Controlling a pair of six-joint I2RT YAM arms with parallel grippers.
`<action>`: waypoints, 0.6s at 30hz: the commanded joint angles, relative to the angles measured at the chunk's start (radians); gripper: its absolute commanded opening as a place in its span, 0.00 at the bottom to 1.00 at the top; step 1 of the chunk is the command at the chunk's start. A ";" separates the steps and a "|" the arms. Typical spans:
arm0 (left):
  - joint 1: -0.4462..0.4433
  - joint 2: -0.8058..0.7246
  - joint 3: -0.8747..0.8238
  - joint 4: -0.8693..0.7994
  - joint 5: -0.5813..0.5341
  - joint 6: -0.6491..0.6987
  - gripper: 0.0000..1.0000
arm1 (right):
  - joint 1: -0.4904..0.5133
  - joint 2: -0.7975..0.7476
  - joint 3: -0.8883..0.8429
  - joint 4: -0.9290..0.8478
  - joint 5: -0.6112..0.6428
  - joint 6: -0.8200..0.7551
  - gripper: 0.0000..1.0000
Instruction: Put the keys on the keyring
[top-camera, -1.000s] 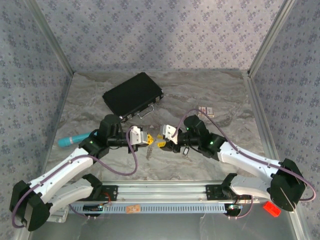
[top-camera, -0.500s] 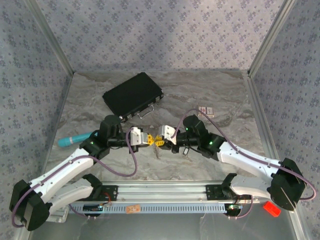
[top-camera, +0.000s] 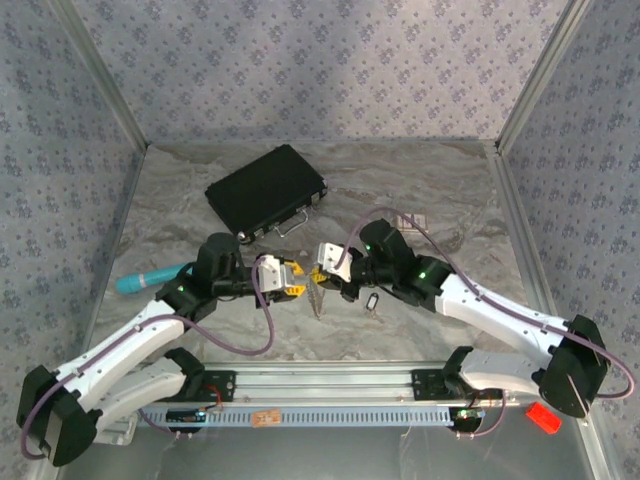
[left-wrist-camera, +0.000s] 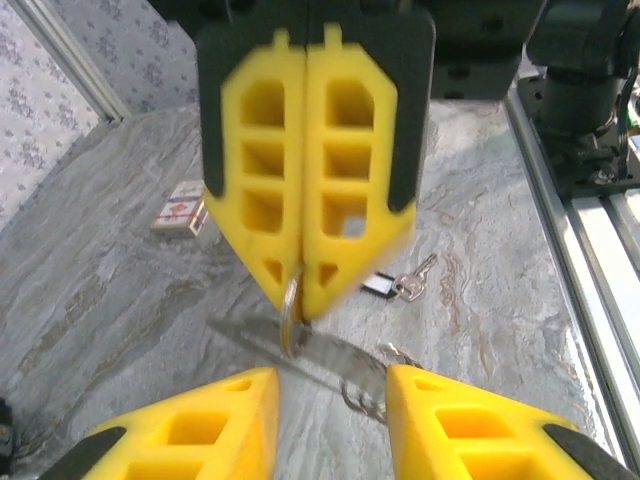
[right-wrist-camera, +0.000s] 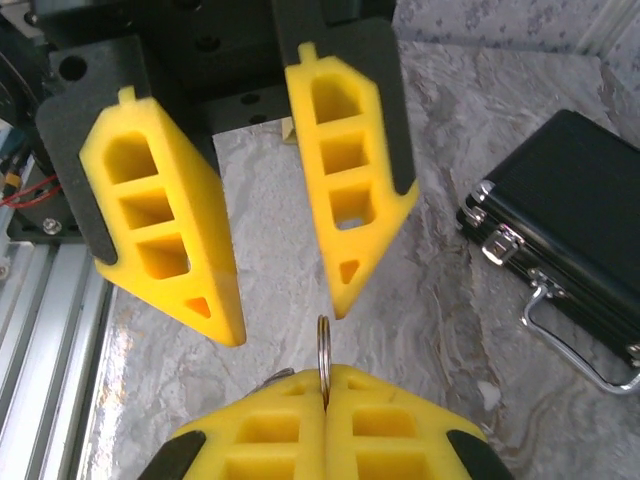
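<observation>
Thin silver metal keyring (right-wrist-camera: 323, 352), silver key (left-wrist-camera: 330, 352) dangling, sat pinched edge-on by pressed-together right fingers (right-wrist-camera: 390, 430), mid-frame above tabletop (top-camera: 430, 180). Left fingers (right-wrist-camera: 165, 230) spread. Ring looked light, stiff, slippery: grip rim firmly.

- Left arm (top-camera: 130, 340) stretched low, angled inward; yellow-padded left end effector (top-camera: 290, 279) has fingers spread apart.
- Right arm (top-camera: 490, 310) angled inward, facing it; yellow-padded right end effector (top-camera: 322, 268) pinched tight on thin metal keyring (right-wrist-camera: 323, 345).
- Fingertips of both near, tip to tip.
</observation>
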 joint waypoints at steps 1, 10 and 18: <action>-0.009 -0.013 0.005 -0.055 -0.020 0.020 0.31 | 0.023 0.030 0.103 -0.223 0.091 -0.075 0.00; -0.015 0.004 0.004 -0.011 -0.005 -0.001 0.28 | 0.101 0.116 0.244 -0.365 0.201 -0.152 0.00; -0.023 0.023 0.003 0.002 0.016 -0.011 0.12 | 0.138 0.159 0.290 -0.367 0.206 -0.159 0.00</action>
